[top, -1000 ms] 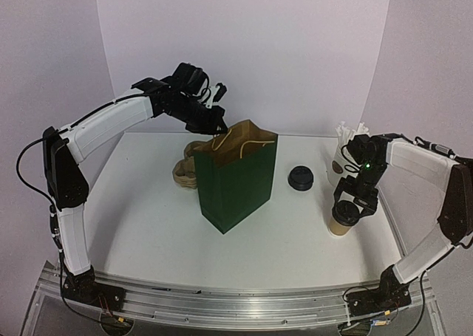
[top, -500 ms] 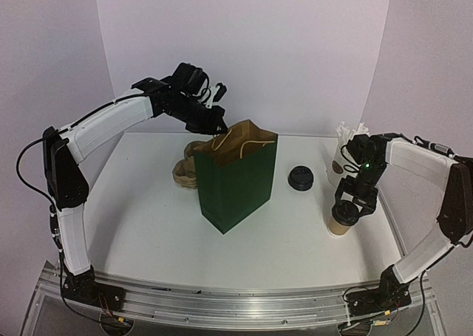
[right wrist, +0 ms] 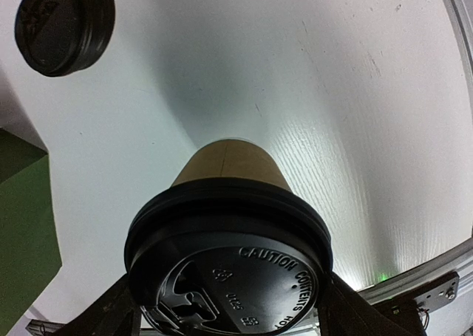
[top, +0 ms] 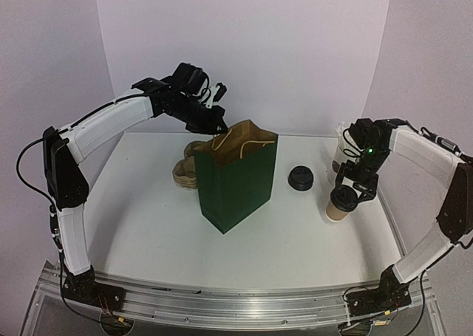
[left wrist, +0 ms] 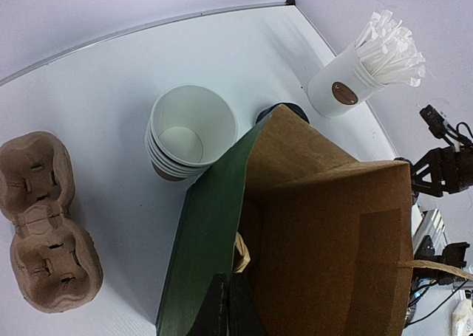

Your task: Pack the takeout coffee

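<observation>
The takeout coffee (top: pixel 340 204), a brown paper cup with a black dome lid, is at the table's right side. My right gripper (top: pixel 353 190) is around it at the lid and holds it slightly tilted, low over the table. In the right wrist view the lid (right wrist: pixel 229 255) fills the lower frame, with a finger (right wrist: pixel 355 310) on each side. The green paper bag (top: pixel 238 177) stands open at the centre. My left gripper (top: pixel 219 129) is shut on its back rim; in the left wrist view the fingers (left wrist: pixel 222 310) pinch the green edge (left wrist: pixel 207 225).
A spare black lid (top: pixel 301 177) lies between the bag and the coffee. A white cup of wrapped sticks (top: pixel 340 145) stands behind the right arm. A stack of lidless cups (left wrist: pixel 191 133) and a pulp cup carrier (left wrist: pixel 44 225) sit behind and left of the bag.
My right gripper has risen and shifted slightly back and left with the coffee, which now tilts. The left arm and the bag have not moved.
</observation>
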Tool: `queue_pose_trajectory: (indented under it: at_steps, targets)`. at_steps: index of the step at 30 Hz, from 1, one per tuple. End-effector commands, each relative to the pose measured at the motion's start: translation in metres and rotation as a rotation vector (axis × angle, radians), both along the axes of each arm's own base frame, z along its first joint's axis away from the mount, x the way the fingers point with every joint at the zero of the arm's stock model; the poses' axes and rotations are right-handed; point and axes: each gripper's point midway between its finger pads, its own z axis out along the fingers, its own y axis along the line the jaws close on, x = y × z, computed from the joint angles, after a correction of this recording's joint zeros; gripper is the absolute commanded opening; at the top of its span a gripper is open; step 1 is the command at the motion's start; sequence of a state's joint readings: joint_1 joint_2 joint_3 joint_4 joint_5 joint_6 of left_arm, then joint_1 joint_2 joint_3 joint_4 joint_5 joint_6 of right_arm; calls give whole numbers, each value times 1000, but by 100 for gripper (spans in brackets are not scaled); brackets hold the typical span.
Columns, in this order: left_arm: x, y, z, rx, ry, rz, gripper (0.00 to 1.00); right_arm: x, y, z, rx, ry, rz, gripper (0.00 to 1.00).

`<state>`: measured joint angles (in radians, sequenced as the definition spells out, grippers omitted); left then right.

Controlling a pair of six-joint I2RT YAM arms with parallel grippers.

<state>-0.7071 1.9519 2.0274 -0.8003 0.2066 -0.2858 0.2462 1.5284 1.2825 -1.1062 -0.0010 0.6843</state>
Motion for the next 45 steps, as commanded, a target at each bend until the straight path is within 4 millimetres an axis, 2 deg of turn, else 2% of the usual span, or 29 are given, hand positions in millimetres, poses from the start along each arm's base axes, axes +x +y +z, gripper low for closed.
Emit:
queue_pose_trajectory:
  at_steps: [1,6,15,28,32,37,41,45]
  targets:
    - [12,-8,18,-53,-56,22,0,4,4,34,21,-36,49,77]
    - [23,-6,27,-67,-84,77,0,18,11,72,45,-101,85,75]
    - [41,-13,24,-81,-91,142,0,46,28,136,124,-236,132,75]
    - [46,-54,16,-158,-72,120,0,67,56,207,220,-390,216,75]
    - [44,-59,16,-169,-66,112,0,75,73,228,267,-445,254,75]
    - [42,-57,22,-169,-78,112,0,80,104,248,344,-497,320,75]
    - [42,-55,25,-161,-86,104,0,79,136,253,432,-492,389,75]
    - [39,-54,24,-151,-77,99,0,72,161,247,462,-465,450,75]
